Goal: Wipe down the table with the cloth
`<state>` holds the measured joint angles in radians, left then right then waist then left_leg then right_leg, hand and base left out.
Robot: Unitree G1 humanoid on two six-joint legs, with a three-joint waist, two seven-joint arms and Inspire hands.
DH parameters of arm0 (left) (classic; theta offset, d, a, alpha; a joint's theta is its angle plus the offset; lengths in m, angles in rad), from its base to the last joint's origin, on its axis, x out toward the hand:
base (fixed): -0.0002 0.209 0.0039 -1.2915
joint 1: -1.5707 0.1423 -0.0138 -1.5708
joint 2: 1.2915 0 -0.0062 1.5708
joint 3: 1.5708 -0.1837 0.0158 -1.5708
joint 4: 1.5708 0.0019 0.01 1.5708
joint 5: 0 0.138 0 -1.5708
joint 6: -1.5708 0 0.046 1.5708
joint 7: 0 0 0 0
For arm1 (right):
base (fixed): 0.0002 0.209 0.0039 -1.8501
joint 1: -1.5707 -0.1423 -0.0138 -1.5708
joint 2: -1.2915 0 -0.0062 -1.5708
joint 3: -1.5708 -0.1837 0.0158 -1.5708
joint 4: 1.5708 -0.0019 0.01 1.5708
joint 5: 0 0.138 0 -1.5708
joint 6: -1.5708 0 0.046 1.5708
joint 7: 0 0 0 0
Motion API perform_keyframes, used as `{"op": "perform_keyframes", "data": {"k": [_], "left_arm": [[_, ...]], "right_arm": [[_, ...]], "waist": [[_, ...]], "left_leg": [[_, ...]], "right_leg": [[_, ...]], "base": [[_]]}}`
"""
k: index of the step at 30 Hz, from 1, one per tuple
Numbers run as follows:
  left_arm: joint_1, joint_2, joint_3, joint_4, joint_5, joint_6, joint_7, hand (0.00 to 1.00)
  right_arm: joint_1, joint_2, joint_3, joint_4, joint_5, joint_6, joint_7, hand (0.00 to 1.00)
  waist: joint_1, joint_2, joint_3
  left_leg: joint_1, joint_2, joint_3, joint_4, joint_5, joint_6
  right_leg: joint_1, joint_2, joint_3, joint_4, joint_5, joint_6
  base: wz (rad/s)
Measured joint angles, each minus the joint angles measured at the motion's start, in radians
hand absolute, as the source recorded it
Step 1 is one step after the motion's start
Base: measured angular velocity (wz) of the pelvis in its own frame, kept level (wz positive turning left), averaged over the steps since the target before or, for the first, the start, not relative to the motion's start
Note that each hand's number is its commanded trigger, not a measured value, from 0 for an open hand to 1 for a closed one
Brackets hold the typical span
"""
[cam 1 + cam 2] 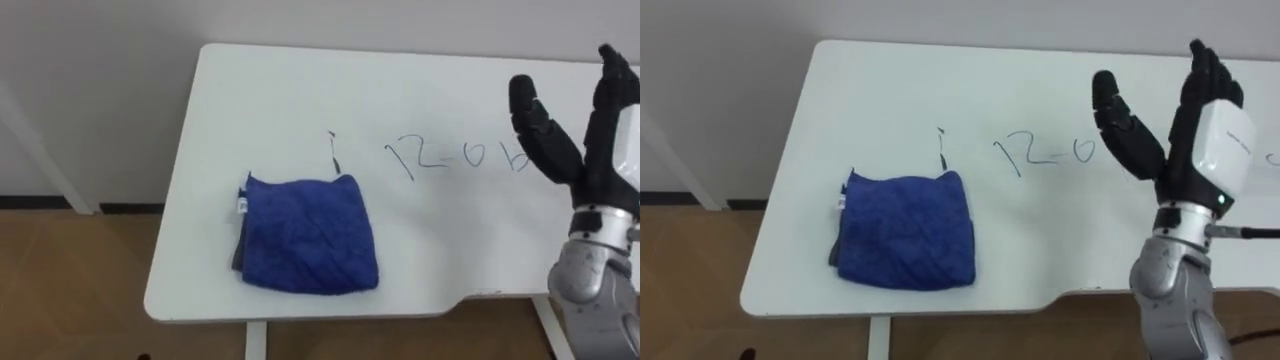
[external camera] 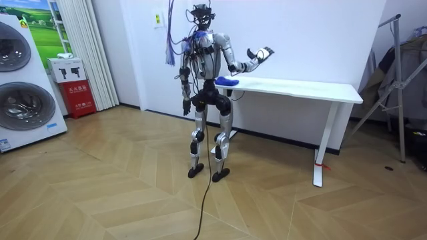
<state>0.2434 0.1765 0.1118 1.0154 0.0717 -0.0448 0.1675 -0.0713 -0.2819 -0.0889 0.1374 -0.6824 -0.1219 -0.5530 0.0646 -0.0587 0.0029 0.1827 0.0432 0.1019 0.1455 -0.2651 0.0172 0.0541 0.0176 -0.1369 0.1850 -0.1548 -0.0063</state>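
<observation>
A folded blue cloth (image 1: pixel 308 235) lies near the front left corner of the white table (image 1: pixel 290 100); it also shows in the right eye view (image 1: pixel 905 230) and in the room view (image 2: pixel 225 81). Dark marker scribbles (image 1: pixel 450 158) run across the tabletop to the cloth's right. My right hand (image 1: pixel 590 130) is raised above the table with straight, spread fingers and holds nothing, well right of the cloth and over the scribbles (image 1: pixel 1045 150). It is apart from the cloth. My left hand (image 2: pixel 185 107) hangs at my side. I stand at the table's end on the room view's left.
The table's near edge (image 1: pixel 300 312) has a shallow cutout (image 1: pixel 500 293) at the right. A washing machine (image 2: pixel 23 80) and a red box (image 2: pixel 75 90) stand at the room view's left. A metal rack (image 2: pixel 400 67) stands at its right.
</observation>
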Motion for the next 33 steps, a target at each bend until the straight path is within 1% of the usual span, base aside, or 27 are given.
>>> {"op": "perform_keyframes", "data": {"k": [2,4,5,6,8,9,11,12,14,15,16,20,22,25,29,31,33], "left_arm": [[-0.003,0.000,-0.014,0.000,0.006,-0.004,-0.007,0.00],[-0.011,0.000,-0.019,0.000,0.010,-0.006,-0.007,0.00],[-0.013,0.000,-0.019,0.000,0.010,-0.007,-0.007,0.00],[-0.014,0.000,-0.020,0.000,0.010,-0.007,-0.007,0.00],[-0.014,0.001,-0.035,0.000,0.008,-0.007,-0.007,0.00],[-0.014,0.001,-0.045,0.000,0.009,-0.007,-0.007,0.00],[-0.025,0.002,-0.048,0.000,0.009,-0.007,-0.005,0.00],[-0.033,0.002,-0.048,0.000,0.010,-0.007,-0.004,0.00],[-0.037,0.005,-0.059,0.000,0.010,-0.007,-0.004,0.00],[-0.041,0.005,-0.064,0.000,0.009,-0.007,-0.004,0.00],[-0.044,0.011,-0.081,0.000,0.009,-0.007,-0.005,0.00],[-0.055,0.021,-0.107,0.000,0.010,-0.008,-0.009,0.00],[-0.055,0.022,-0.107,0.001,0.009,-0.010,-0.011,0.00],[-0.056,0.024,-0.116,0.004,0.009,-0.010,-0.012,0.00],[-0.055,0.025,-0.121,0.004,0.010,-0.010,-0.024,0.00],[-0.055,0.025,-0.120,-0.008,0.014,-0.010,-0.025,0.00],[-0.057,0.027,-0.120,-0.009,0.020,-0.014,-0.025,0.00]], "right_arm": [[-0.032,-0.028,0.050,-0.042,-0.040,-0.003,0.004,0.00],[-0.037,-0.047,0.088,-0.072,-0.066,-0.012,0.023,0.00],[-0.038,-0.048,0.101,-0.082,-0.072,-0.013,0.032,0.00],[-0.044,-0.048,0.127,-0.091,-0.079,-0.018,0.047,0.00],[-0.048,-0.046,0.156,-0.109,-0.102,-0.019,0.071,0.00],[-0.050,-0.046,0.176,-0.120,-0.123,-0.019,0.078,0.00],[-0.049,-0.045,0.196,-0.125,-0.155,-0.021,0.092,0.00],[-0.049,-0.045,0.210,-0.126,-0.168,-0.018,0.101,0.00],[-0.049,-0.045,0.239,-0.133,-0.188,-0.017,0.114,0.00],[-0.049,-0.045,0.269,-0.145,-0.199,-0.017,0.122,0.00],[-0.047,-0.046,0.298,-0.155,-0.205,-0.018,0.131,0.00],[-0.044,-0.046,0.385,-0.159,-0.235,-0.021,0.186,0.00],[-0.044,-0.046,0.409,-0.170,-0.251,-0.021,0.200,0.00],[-0.044,-0.046,0.437,-0.178,-0.248,-0.031,0.211,0.00],[-0.044,-0.049,0.457,-0.178,-0.248,-0.031,0.230,0.00],[-0.022,-0.049,0.460,-0.173,-0.254,-0.032,0.229,0.00],[-0.003,-0.049,0.470,-0.143,-0.265,-0.033,0.229,0.00]], "waist": [[0.016,-0.003,0.0007],[0.023,-0.008,0.0010],[0.026,-0.009,0.0014],[0.029,-0.013,-0.0001],[0.032,-0.013,0.0006],[0.042,-0.016,0.0024],[0.048,-0.021,0.0062],[0.056,-0.024,0.0089],[0.060,-0.027,0.0073],[0.064,-0.030,0.0050],[0.065,-0.026,0.0073],[0.073,-0.032,0.0031],[0.079,-0.031,0.0029],[0.080,-0.030,0.0031],[0.080,-0.029,0.0034],[0.079,-0.028,0.0022],[0.079,-0.026,0.0006]], "left_leg": [[0.001,0.001,-0.001,0.000,0.000,0.000],[0.001,0.002,-0.002,0.000,0.000,0.000],[0.001,0.002,-0.002,0.000,0.001,-0.001],[0.001,0.002,-0.003,0.000,0.001,-0.001],[0.001,0.001,-0.005,0.000,0.001,-0.001],[-0.005,0.000,-0.007,-0.001,0.001,-0.001],[-0.010,0.000,-0.008,0.000,0.001,-0.001],[-0.017,0.000,-0.013,0.001,0.001,-0.001],[-0.024,0.000,-0.018,0.003,0.001,-0.001],[-0.030,0.000,-0.022,0.004,0.001,-0.001],[-0.033,0.000,-0.024,0.006,0.001,-0.002],[-0.040,0.001,-0.033,0.006,0.001,-0.002],[-0.041,0.001,-0.034,0.005,0.001,-0.002],[-0.038,0.001,-0.037,0.006,0.001,-0.002],[-0.037,0.000,-0.040,0.005,0.001,-0.002],[-0.033,-0.002,-0.050,0.005,0.001,-0.002],[-0.031,-0.002,-0.051,0.005,0.001,-0.002]], "right_leg": [[-0.001,0.000,-0.002,0.000,0.001,-0.001],[-0.001,0.001,-0.004,0.000,0.001,-0.002],[-0.001,0.001,-0.004,0.000,0.001,-0.002],[-0.001,0.001,-0.004,0.000,0.001,-0.002],[-0.001,0.001,-0.005,0.000,0.001,-0.002],[-0.001,0.000,-0.004,0.000,0.001,-0.002],[-0.005,0.000,-0.005,0.000,0.001,-0.002],[-0.008,0.000,-0.008,-0.001,0.001,-0.002],[-0.014,0.000,-0.010,-0.001,0.001,-0.002],[-0.019,0.000,-0.011,-0.001,0.001,-0.002],[-0.019,0.000,-0.014,-0.004,0.001,-0.002],[-0.017,0.000,-0.022,-0.016,0.002,-0.003],[-0.017,0.000,-0.025,-0.017,0.002,-0.003],[-0.016,0.000,-0.026,-0.019,0.002,-0.003],[-0.012,0.000,-0.027,-0.024,0.002,-0.003],[-0.001,0.000,-0.026,-0.038,0.002,-0.003],[0.002,0.001,-0.025,-0.038,0.002,-0.003]], "base": [[0.00],[0.02],[0.00],[0.00],[0.00],[0.00],[0.03],[0.08],[0.06],[0.05],[0.05],[0.06],[0.00],[0.01],[0.01],[0.02],[0.00]]}}
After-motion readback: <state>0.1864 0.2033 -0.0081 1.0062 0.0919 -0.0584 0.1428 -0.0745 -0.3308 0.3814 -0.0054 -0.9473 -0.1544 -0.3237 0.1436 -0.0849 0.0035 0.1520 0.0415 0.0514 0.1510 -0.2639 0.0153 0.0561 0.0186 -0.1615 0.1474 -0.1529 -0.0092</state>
